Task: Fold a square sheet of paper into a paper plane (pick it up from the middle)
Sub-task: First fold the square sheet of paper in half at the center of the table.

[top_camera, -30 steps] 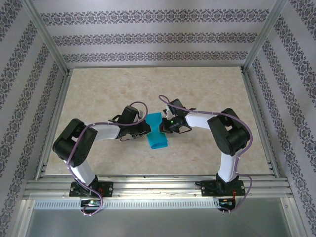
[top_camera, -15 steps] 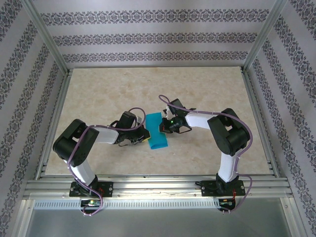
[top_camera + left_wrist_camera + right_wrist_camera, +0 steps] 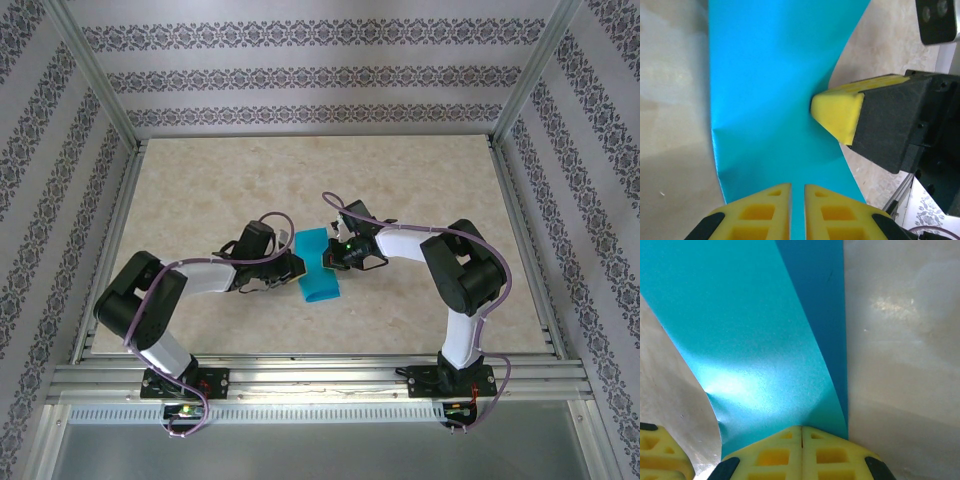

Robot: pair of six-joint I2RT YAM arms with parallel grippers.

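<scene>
The square sheet of paper point(image 3: 318, 270) is teal-blue and lies doubled over into a narrow band on the middle of the table. Up close, the paper point(image 3: 770, 75) has a crease near its left edge. My right gripper point(image 3: 329, 258) is shut on the paper's right edge, and in the right wrist view the paper point(image 3: 740, 315) runs away from that gripper point(image 3: 801, 428). My left gripper point(image 3: 297, 266) is at the paper's left edge; its jaws stand a narrow gap apart point(image 3: 797, 186), with teal showing through it. The right gripper's yellow fingers point(image 3: 837, 112) face it across the band. A paper plane is out of view.
The beige marbled tabletop point(image 3: 200, 190) has free room on all sides of the paper. Aluminium rails point(image 3: 320, 375) run along the near edge, and upright posts point(image 3: 95, 85) stand at the corners. Patterned walls close in the back and sides.
The left gripper has shifted a little towards the near edge beside the paper, and its jaws have parted slightly. The right arm and the paper have stayed put.
</scene>
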